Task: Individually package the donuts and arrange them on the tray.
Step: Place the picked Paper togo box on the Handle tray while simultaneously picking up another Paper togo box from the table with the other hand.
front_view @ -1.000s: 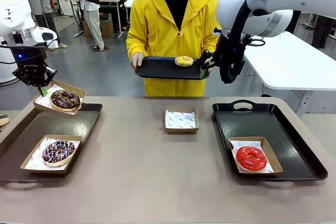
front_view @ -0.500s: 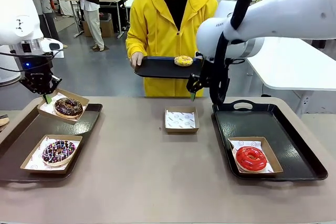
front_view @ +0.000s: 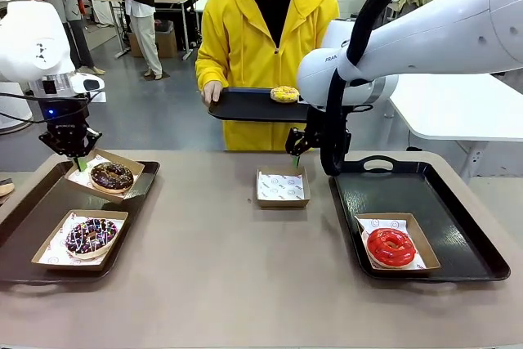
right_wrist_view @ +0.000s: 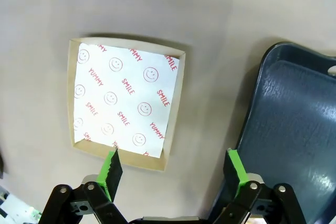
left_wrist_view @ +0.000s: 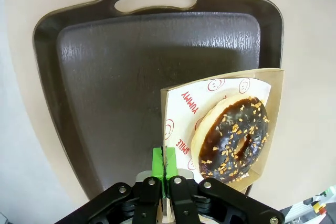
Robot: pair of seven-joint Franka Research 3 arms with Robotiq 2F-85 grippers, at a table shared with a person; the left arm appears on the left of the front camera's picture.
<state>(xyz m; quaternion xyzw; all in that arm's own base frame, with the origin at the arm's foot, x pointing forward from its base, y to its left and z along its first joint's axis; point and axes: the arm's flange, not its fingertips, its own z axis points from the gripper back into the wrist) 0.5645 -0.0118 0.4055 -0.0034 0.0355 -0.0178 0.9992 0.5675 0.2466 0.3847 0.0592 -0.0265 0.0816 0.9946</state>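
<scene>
Left side:
- Left claw (left_wrist_view: 164, 163) is pinched narrow on the left edge of a card box (left_wrist_view: 275, 108).
- The chocolate donut (left_wrist_view: 233, 137), with pale crumbs on its glaze, sits in that box on printed paper.
- The box hangs tilted over the far end of the left tray (front_view: 49, 202), one side past the tray's rim. I cannot tell whether it is resting on the tray.
- The sprinkled donut (front_view: 90, 235) is boxed at the near end of the same tray.

Right side:
- Right claw (right_wrist_view: 173, 158) is spread wide and holds nothing. It hovers just above the near edge of the empty box (front_view: 280, 187) in the middle of the tabletop (front_view: 204, 284).
- The red donut (front_view: 391, 247) is boxed on the right tray (front_view: 458, 226).
- The yellow donut (front_view: 285, 94) is unboxed on a black tray (front_view: 245, 105) that the person holds at the far side.

Step in hand, as I judge it: setting the third boxed donut in place.

Next move:
- Left: bring the box fully inside the rim, level it, then release.
- Right: probably the empty box, which needs a pinch on one wall.
- The yellow donut is the last to package.
</scene>
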